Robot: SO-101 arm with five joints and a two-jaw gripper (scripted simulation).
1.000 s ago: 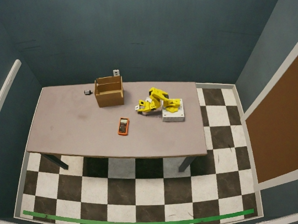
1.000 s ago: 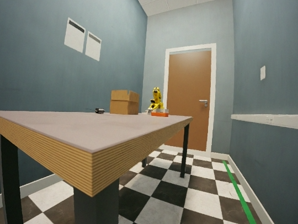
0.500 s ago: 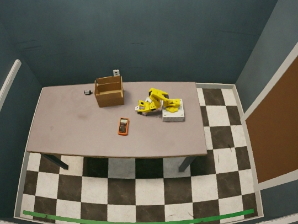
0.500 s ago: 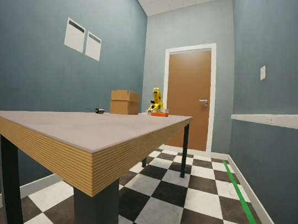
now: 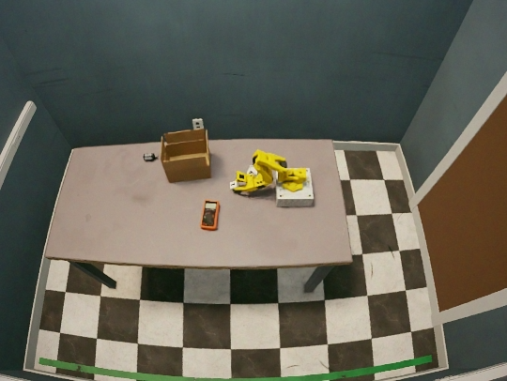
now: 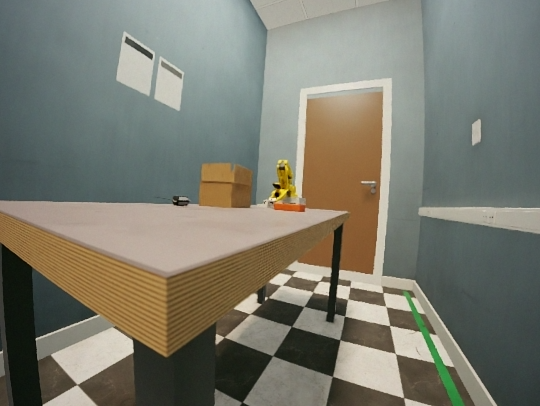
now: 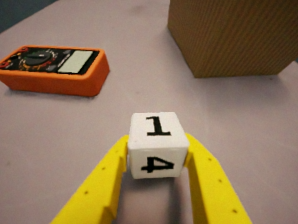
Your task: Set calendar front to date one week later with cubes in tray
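Note:
A white cube (image 7: pixel 158 145) (image 5: pixel 233 185) is between the two yellow fingers. In the wrist view its upper face shows a black 1, roughly upright, and the face towards the camera shows a black 4 turned on its side. My gripper (image 7: pixel 158 151) is shut on this cube, with a finger against each side. In the top view the gripper points left, away from the base. A small white object (image 5: pixel 252 171) shows partly behind the arm; it may be the calendar, but its month name and digits cannot be read. The tray and the second cube cannot be made out.
An orange multimeter (image 5: pixel 209 215) (image 7: pixel 55 70) (image 6: pixel 289 207) lies on the table (image 5: pixel 117 225). An open cardboard box (image 5: pixel 189 170) (image 6: pixel 225 194) (image 7: pixel 230 40) stands above and left of the gripper in the top view. A small dark object (image 5: pixel 148 157) (image 6: pixel 180 201) lies left of the box.

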